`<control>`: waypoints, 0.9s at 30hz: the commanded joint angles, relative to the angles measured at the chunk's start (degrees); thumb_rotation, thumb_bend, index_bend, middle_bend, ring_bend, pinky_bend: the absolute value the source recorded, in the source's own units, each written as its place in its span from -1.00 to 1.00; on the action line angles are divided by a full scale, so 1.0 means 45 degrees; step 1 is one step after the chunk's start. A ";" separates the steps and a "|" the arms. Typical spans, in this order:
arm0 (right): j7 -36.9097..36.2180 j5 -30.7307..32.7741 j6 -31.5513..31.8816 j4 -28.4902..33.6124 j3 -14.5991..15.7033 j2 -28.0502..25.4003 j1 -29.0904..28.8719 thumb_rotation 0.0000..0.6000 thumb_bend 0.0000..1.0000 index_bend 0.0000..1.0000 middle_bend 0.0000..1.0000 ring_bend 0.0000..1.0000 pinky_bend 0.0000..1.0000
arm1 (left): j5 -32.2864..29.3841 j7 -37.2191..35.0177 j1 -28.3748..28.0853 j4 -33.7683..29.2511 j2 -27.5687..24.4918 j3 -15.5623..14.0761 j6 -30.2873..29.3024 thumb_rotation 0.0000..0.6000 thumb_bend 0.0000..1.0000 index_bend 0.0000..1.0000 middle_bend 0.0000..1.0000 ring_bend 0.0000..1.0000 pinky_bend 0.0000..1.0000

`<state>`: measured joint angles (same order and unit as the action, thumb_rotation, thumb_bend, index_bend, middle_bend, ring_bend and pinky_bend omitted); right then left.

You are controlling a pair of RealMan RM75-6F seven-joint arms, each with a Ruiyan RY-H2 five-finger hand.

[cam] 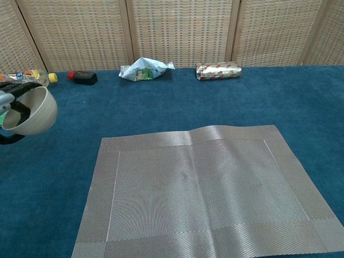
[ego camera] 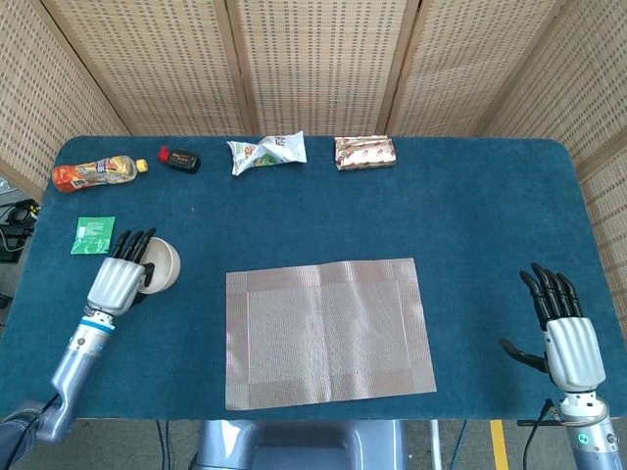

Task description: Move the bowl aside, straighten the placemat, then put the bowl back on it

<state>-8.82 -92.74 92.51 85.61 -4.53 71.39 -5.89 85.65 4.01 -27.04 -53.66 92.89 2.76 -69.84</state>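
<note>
I have the left hand (ego camera: 121, 282) raised at the table's left side, fingers wrapped on the bowl (ego camera: 162, 265), which is off the cloth and tipped with its mouth toward the hand. My right hand (ego camera: 566, 338) is held up near the right edge, fingers straight and apart, holding nothing. The placemat (ego camera: 328, 332) lies centred, long axis left-right. A bottle (ego camera: 95, 173), snack bag (ego camera: 267, 151) and wrapped bar (ego camera: 365, 152) line the far edge.
</note>
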 commanded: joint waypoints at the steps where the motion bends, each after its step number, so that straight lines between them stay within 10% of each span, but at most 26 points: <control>1: -0.0123 -0.0007 0.0123 0.0051 -0.0033 -0.0077 0.0049 1.00 -0.73 -0.93 -1.00 -1.00 -1.00 | 0.0779 0.1072 -0.0373 -0.2117 -0.0275 -0.0085 -0.0557 1.00 -0.05 0.36 -1.00 -1.00 -1.00; 11: -0.0617 0.0081 0.0176 0.0120 -0.0076 -0.0356 0.0114 1.00 -0.73 -0.93 -1.00 -1.00 -1.00 | 0.1262 0.4431 -0.1324 -0.5634 0.0513 -0.0123 0.0545 1.00 -0.05 0.35 -1.00 -1.00 -1.00; 27: -0.1270 -0.0036 0.0381 0.0251 -0.0085 -0.0630 0.0196 1.00 -0.73 -0.93 -1.00 -1.00 -1.00 | -0.0628 0.7992 -0.2590 -0.6352 0.2653 0.0521 0.3101 1.00 -0.08 0.28 -1.00 -1.00 -1.00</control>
<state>-14.48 -92.84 94.18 86.71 -4.94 68.61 -5.03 83.82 38.80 -37.95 -82.33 103.73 4.55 -56.81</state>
